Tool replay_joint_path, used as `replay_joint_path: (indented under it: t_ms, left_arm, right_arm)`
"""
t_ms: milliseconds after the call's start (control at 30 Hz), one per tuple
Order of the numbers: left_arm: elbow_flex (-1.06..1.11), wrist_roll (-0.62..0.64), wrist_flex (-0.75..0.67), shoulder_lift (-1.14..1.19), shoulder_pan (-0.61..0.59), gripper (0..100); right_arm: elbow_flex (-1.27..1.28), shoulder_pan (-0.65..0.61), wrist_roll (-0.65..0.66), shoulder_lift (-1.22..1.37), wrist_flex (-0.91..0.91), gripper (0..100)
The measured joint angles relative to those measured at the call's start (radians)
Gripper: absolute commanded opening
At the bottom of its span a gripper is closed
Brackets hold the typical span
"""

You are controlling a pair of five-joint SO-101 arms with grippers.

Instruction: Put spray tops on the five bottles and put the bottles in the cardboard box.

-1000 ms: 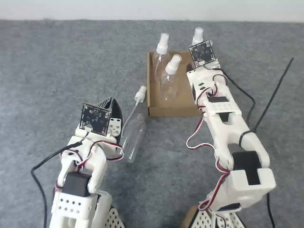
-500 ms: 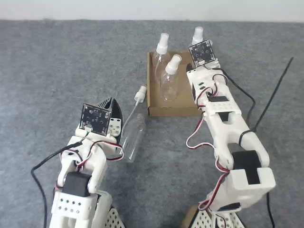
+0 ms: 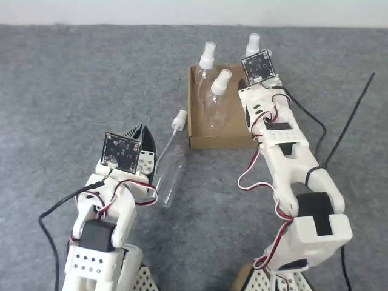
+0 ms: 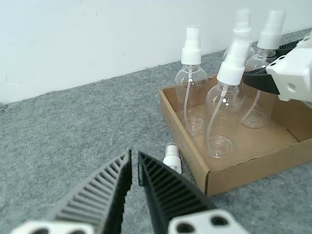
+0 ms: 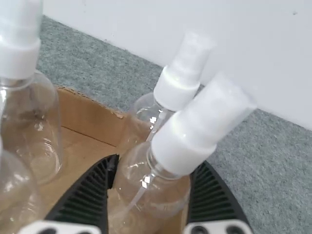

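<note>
Amid other bottles (image 3: pixel 217 103) in box (image 3: pixel 221 142), grips one bottle (image 5: pixel 180 136) with right gripper (image 5: pixel 152 181); left gripper (image 4: pixel 134 161) pinched together just beside lying bottle (image 3: pixel 170 173).

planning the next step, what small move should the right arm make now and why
Probably open the right gripper: it clasps a clear plastic bottle with a white spray top that seems to stand inside the brown cardboard box, so it looks ready for release.

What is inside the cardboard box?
Clear bottles with white spray tops stand inside the cardboard box; the right claw grips one bottle. The arm covers the box's floor on that side, so anything lying there is hidden.
</note>
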Motion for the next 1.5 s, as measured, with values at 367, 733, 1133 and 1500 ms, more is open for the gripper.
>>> replay_joint_path:
  t_ms: [367,733,1133,1500]
  left_arm:
    - [0.000,0.000,0.000,0.000,0.000,1]
    - [0.000,0.000,0.000,0.000,0.000,1]
    - [0.000,0.000,0.000,0.000,-0.002,1]
    - [0.000,0.000,0.000,0.000,-0.003,1]
  right_arm:
    - [0.000,0.000,0.003,0.000,0.000,0.9]
    - [0.000,0.000,0.003,0.000,0.000,14.5]
    - [0.000,-0.021,0.003,0.000,0.000,14.7]
    - [0.000,-0.020,0.003,0.000,0.000,14.8]
